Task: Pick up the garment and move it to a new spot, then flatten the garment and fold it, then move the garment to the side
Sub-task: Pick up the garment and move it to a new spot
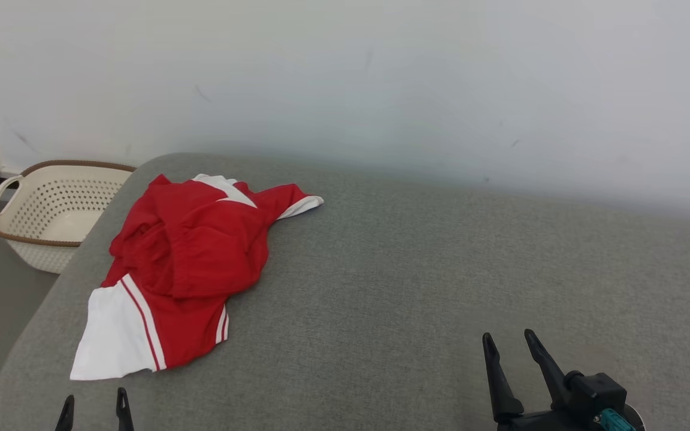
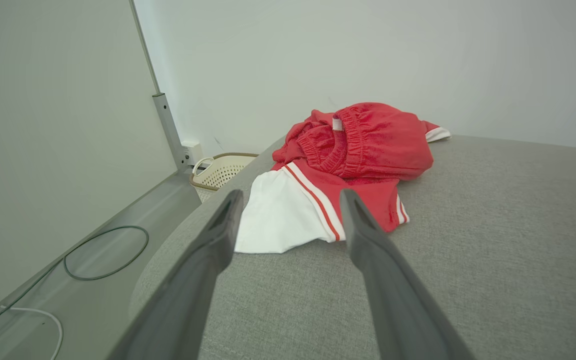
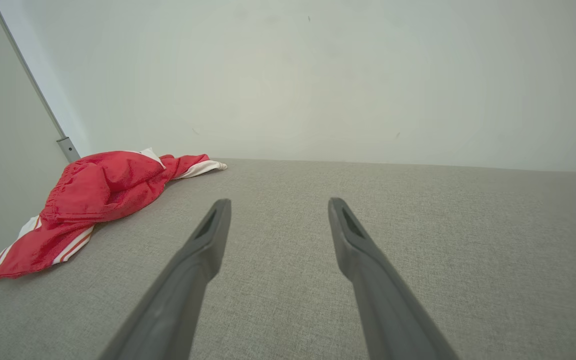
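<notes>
both the left claw (image 1: 94, 400) and right claw (image 1: 508, 336) gape wide and empty, so best send the left to pinch the crumpled garment (image 1: 189, 257) at its raised red folds.

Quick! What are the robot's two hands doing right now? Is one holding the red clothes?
Left gripper: open, holding nothing, short of the red garment.
Right gripper: open, holding nothing.

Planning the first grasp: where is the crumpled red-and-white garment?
Head view: the crumpled red-and-white garment lies on the left of the grey fabric surface, just ahead of the left gripper, near the cream perforated basket.
</notes>
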